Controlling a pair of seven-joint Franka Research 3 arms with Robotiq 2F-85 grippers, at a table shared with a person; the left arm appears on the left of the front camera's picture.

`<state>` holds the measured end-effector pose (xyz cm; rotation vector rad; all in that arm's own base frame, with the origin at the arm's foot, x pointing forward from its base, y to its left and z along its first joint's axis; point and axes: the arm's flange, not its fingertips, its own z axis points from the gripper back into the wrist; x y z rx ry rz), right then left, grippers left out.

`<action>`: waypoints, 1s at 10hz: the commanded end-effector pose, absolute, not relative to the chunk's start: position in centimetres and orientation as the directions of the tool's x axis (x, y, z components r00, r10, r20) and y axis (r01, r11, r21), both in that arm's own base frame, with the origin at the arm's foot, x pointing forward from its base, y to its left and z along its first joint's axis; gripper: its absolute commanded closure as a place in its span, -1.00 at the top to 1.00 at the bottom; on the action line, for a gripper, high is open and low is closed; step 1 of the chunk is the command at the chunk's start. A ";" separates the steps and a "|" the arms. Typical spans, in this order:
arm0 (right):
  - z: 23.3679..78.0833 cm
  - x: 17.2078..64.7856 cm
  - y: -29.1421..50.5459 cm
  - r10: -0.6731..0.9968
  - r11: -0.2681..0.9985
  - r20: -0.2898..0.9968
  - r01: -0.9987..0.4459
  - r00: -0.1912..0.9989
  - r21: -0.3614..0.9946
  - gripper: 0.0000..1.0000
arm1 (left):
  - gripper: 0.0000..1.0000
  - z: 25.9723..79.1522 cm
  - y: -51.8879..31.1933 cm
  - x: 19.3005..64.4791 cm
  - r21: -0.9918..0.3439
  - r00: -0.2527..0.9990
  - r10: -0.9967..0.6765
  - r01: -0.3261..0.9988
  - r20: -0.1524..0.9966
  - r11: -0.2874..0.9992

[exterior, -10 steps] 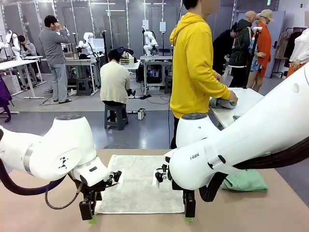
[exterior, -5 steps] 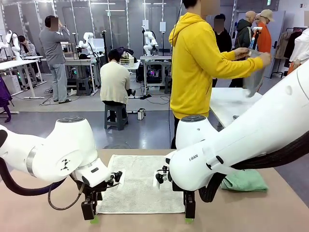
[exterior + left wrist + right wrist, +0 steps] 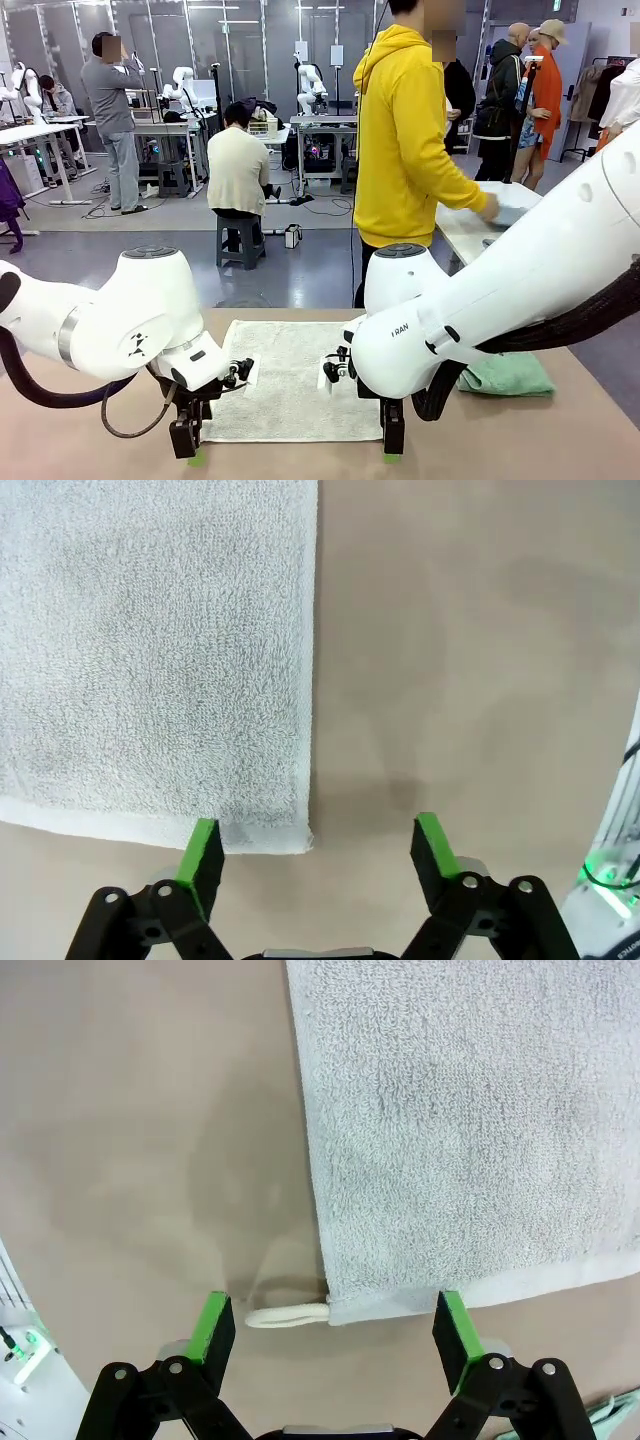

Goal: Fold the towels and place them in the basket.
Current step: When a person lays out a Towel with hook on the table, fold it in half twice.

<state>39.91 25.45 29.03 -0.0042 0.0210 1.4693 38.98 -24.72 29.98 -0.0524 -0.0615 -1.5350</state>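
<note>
Left claw (image 3: 190, 452), edged down over the last second, stands released astride the near left corner of the cream towel (image 3: 290, 385), flat on the worktop (image 3: 40, 450); right claw (image 3: 392, 450), released, straddles its near right corner; green towel (image 3: 512, 375) waits to its right, first fold apparently imminent

left gripper (image 3: 316, 830): jaws apart, pointing down | right gripper (image 3: 332, 1305): jaws apart, pointing down

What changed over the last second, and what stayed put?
The left claw edged slightly down, straddling the near corner of the cream towel. The person in yellow raised, then lowered an arm. The right claw and green towel stayed put.
</note>
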 end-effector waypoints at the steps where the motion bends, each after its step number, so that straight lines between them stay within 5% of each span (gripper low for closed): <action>1: 28.9 40.5 25.9 0.993 0.114 -0.025 -0.993 0.114 -0.011 1.00 | 0.37 29.7 -25.0 39.6 0.028 0.038 -0.998 0.999 0.048 0.039; 2: 28.9 40.6 25.9 0.993 0.113 -0.024 -0.994 0.113 -0.012 0.71 | -0.49 29.8 -25.0 39.6 0.026 0.041 -0.998 0.999 0.052 0.043; 3: 29.0 40.7 25.8 0.993 0.113 -0.022 -0.994 0.113 -0.010 0.34 | -0.83 29.8 -25.0 39.6 0.021 0.043 -0.998 0.999 0.052 0.044; 4: 28.9 40.8 25.7 0.993 0.113 -0.026 -0.994 0.113 -0.009 -0.49 | -1.00 29.8 -25.0 39.6 0.019 0.038 -0.998 0.999 0.051 0.039; 5: 28.9 40.8 25.7 0.993 0.115 -0.025 -0.993 0.115 -0.007 -0.86 | -1.00 30.1 -25.0 39.5 0.018 0.035 -0.998 0.999 0.057 0.036; 6: 28.9 40.8 25.6 0.993 0.116 -0.026 -0.993 0.116 -0.008 -1.00 | -1.00 30.3 -25.0 39.5 0.021 0.034 -0.998 0.999 0.059 0.036; 10: 29.5 40.9 25.4 0.992 0.123 -0.011 -0.992 0.123 -0.005 -1.00 | -1.00 30.3 -25.0 39.4 0.015 0.038 -0.998 0.999 0.050 0.039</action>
